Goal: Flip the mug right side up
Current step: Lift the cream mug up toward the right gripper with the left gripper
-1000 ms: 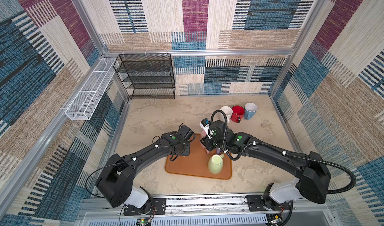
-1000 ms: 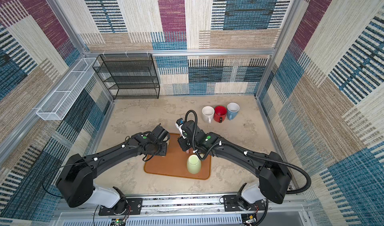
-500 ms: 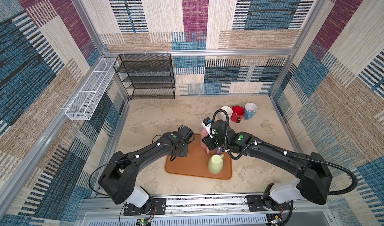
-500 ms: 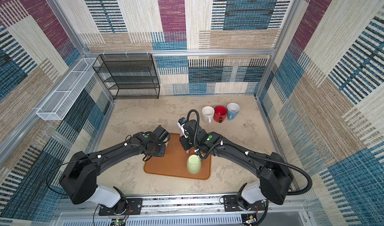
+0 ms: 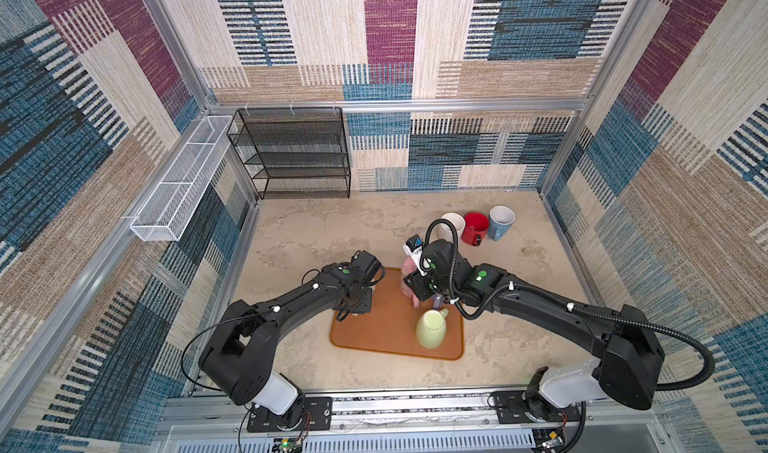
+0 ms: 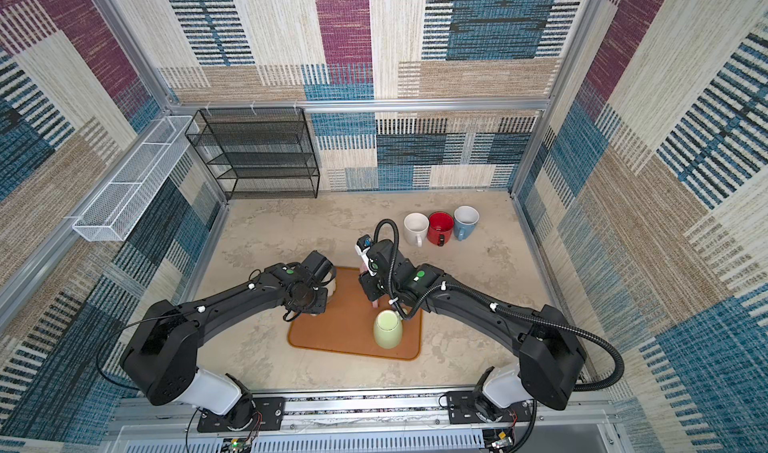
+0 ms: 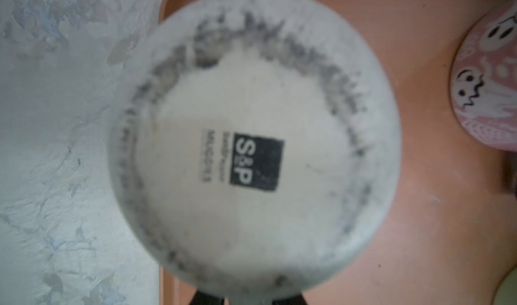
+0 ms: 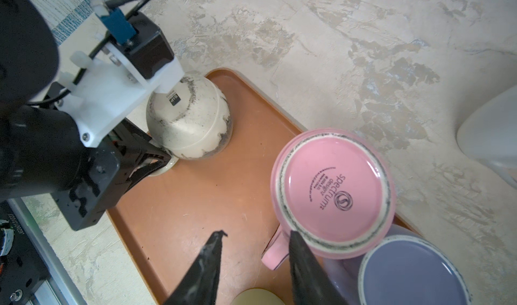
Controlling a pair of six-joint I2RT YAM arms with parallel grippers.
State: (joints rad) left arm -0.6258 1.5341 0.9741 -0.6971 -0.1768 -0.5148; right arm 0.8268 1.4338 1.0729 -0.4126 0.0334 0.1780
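Right wrist view, L gripper closing on cream mug [image 8: 190, 121] handle

Cream mug [image 8: 190, 121]: ceramic by the look, chalky matt base, rough grey-scuffed ring, patchy dark wear low on the wall; pink mug [image 8: 333, 191]: glossy glaze, bare gritty foot ring; lilac mug [image 8: 411, 272]: smooth satin base; tray [image 8: 195, 205]: smooth matt orange-brown plastic, faintly scratched; tabletop [image 8: 363, 51]: mottled stone look, dull; at eleven o'clock from the tray, rack [image 5: 295, 151] of matt black metal mesh; at ten o'clock, basket [image 5: 183, 185] of white-coated wire; at one o'clock, red mug [image 5: 475, 225], shiny; walls [image 5: 395, 35] woven, cloth-like.
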